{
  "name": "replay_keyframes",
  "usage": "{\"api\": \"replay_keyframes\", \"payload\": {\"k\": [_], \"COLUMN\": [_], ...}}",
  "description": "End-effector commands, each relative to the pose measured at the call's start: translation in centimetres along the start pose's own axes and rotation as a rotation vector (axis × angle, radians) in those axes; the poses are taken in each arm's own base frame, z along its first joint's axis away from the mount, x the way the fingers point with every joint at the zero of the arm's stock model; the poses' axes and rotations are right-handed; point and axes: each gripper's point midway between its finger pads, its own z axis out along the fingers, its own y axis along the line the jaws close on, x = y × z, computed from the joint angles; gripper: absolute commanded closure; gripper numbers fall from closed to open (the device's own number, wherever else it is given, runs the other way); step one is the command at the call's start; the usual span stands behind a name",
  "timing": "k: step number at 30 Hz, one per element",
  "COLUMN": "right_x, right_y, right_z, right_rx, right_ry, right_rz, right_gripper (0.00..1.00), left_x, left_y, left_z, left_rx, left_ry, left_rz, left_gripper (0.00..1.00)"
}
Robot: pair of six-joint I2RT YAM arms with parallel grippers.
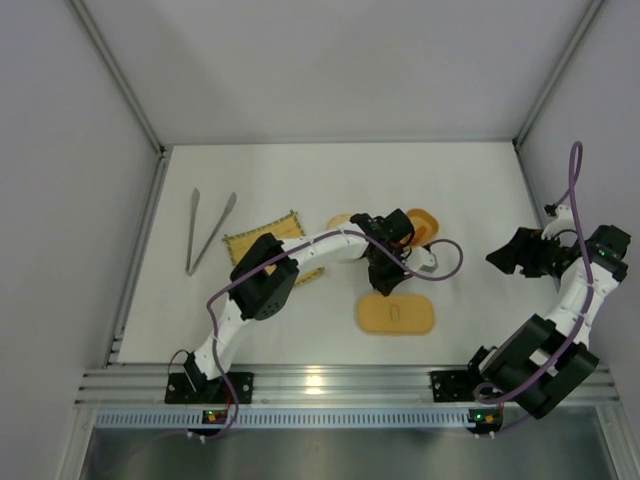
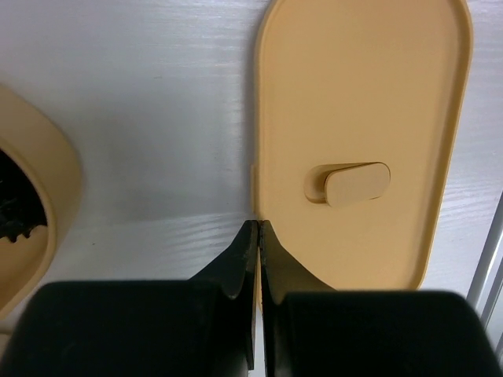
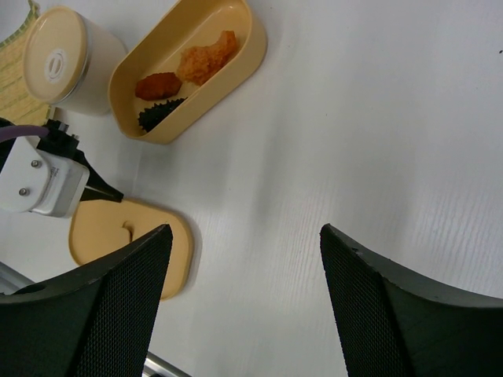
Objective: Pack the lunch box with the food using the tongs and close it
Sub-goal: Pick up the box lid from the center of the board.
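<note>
The lid (image 1: 396,314) lies flat on the desk (image 1: 300,180). In the top view its long axis runs 9 to 3 o'clock, and it sits at 6 o'clock of the lunch box (image 3: 216,93). My left gripper (image 2: 258,229) is closed on the lid's long rim. My right gripper (image 3: 244,290) stands wide open at 3 o'clock, holding nothing.

You see a smooth matt plastic lid (image 2: 361,94), grey metal tongs (image 1: 192,240), a woven mat (image 1: 270,228), a faintly grained white table (image 2: 157,118).
</note>
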Motion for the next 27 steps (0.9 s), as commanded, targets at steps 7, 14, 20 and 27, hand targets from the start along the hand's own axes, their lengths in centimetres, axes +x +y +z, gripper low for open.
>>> {"api": "replay_keyframes", "payload": {"k": [7,14,20,27], "right_x": [-1.3,-1.1,-1.0,-1.0], "right_y": [0.0,-0.2,-0.2,-0.4], "right_z": [-0.1,-0.1,0.0,0.1], "right_rx": [-0.022,-0.020,-0.022,-0.022], "right_ry": [-0.049,-0.045,-0.043,-0.040], "right_rz": [-0.056,-0.054,-0.052,-0.049], "right_gripper": [0.25,0.25,0.25,0.25], "left_x": [-6.1,-7.9,-9.9,-11.4], "left_y": [1.2,2.5,4.7,8.2], "left_z": [-5.2,-6.4,-8.2,-10.5], "left_rx": [-0.173,-0.253,-0.296,-0.331], "left_ry": [-0.204,-0.268,-0.343,-0.434], "left_rz": [0.022,0.022,-0.043,-0.146], "left_gripper": [1.00,1.00,1.00,1.00]}}
